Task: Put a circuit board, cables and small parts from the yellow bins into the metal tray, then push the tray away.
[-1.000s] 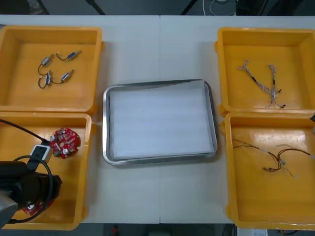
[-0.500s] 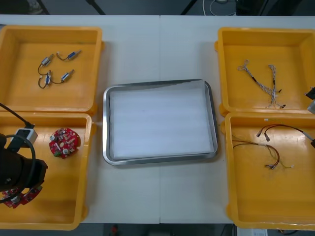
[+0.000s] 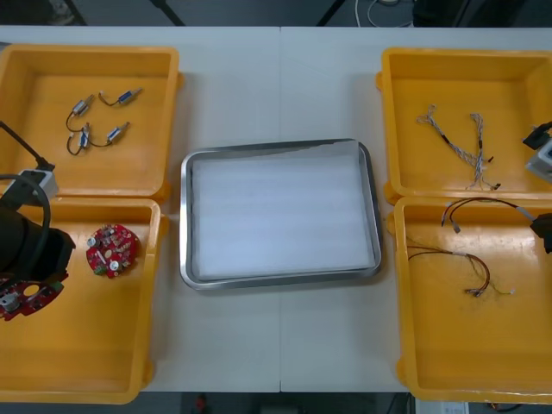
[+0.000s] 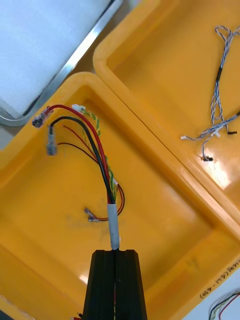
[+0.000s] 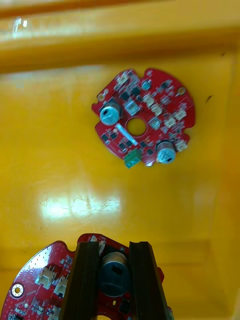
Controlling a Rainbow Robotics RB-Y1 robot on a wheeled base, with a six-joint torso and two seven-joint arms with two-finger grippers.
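Two loads held: my left claw (image 5: 114, 248) pinches a stiff, light circuit board (image 5: 42, 280) by a raised part I judge fragile. My right claw (image 4: 116, 254) clamps the floppy cables (image 4: 97, 150) at their taped end, strands trailing ahead.

Nothing can be read for sure. A short line of dark writing on one bin's (image 4: 197, 280) rim is too small to make out.

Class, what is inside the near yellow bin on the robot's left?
One red circuit board lies loose on the bin floor. The left gripper is shut on a second board, partly hidden under the arm.
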